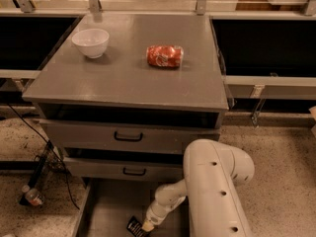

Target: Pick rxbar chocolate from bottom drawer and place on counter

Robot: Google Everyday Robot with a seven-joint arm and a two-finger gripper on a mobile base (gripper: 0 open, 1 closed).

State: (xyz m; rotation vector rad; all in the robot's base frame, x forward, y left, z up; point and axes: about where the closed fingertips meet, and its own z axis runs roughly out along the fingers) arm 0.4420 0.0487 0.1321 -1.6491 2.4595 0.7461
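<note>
The gripper sits low in the bottom drawer, at the end of the white arm that bends down past the cabinet front. Its tip is at the right edge of the rxbar, touching it or just beside it. Whether it has the bar clamped or is loose cannot be told. The bar lies flat on the drawer floor, at the very bottom of the view and partly cut off.

The step in hand looks like securing the bar. A thin, flat wrapper on a smooth floor will likely slide or tip rather than lift, so the grip should close squarely across its edges and be firm before any rise. The lift should then go straight up and outward, clear of the two upper drawers. On the counter, the front part, away from the bowl and can, seems the safest place to set it down.
</note>
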